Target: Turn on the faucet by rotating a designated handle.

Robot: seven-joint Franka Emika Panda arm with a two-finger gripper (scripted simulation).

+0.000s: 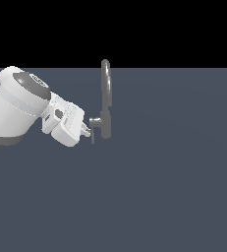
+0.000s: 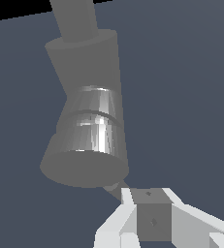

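A slim grey metal faucet with a vertical cylindrical body and a tall arched gooseneck spout stands a little left of centre in the exterior view, just above the middle of the frame, on a flat dark blue-grey floor that fills the lower three quarters of the picture under a black band. From the lower part of its body a short grey L-shaped handle sticks out toward the exterior view's left, a horizontal stub ending in a thin flat lever that hangs downward. The white, bulky arm with dark grey joint rings enters from the left edge of the frame and slopes down to the right, ending in a white gripper whose fingertips sit right at the lever end of the handle, touching it or just short of it. In the wrist view the faucet's cylindrical body looms large in the upper and middle left of the frame, shiny along its middle band, while a grey blocky piece lies between the white fingers at the lower edge. The fingers seem set narrow about that grey piece, but the pictures do not show plainly whether they press on it, so I cannot tell whether the grip is closed.
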